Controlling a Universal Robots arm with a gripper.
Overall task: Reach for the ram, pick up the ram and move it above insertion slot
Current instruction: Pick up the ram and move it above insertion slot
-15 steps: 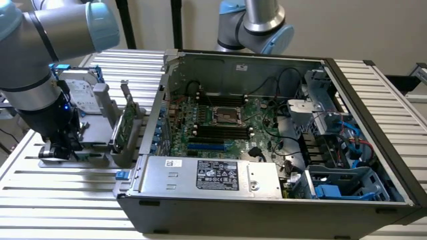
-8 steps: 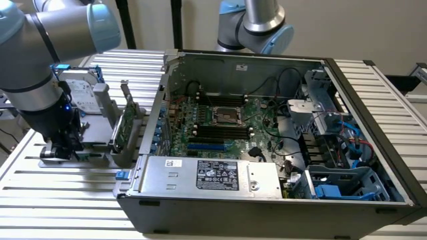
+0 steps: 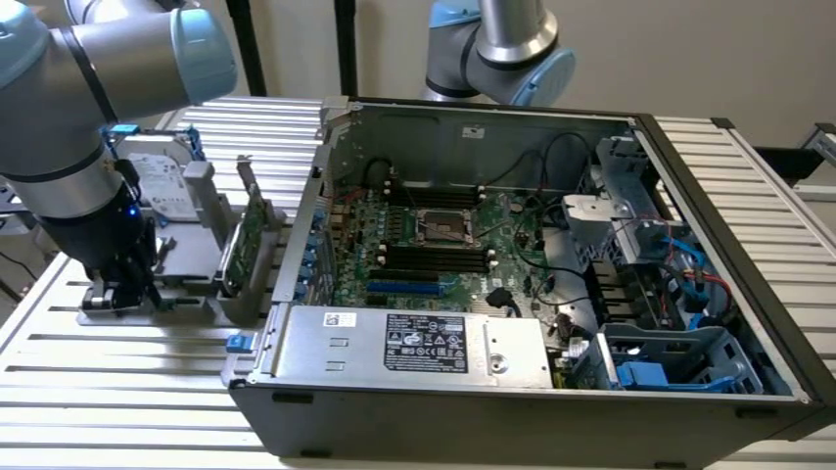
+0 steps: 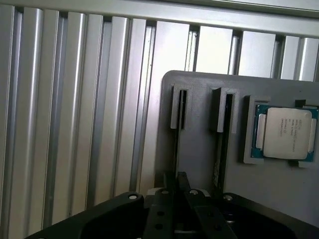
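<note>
Computer case (image 3: pixel 523 421): we see it open on the table (image 3: pixel 117 392).
Power supply (image 3: pixel 405 343): six o'clock inside it.
Hard drive (image 3: pixel 157 181): nine o'clock of the case.
Processor (image 4: pixel 284 132): in the gray holder (image 4: pixel 199 149).

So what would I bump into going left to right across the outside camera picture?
tool → upright green expansion card → CPU socket → grey drive cage
</note>
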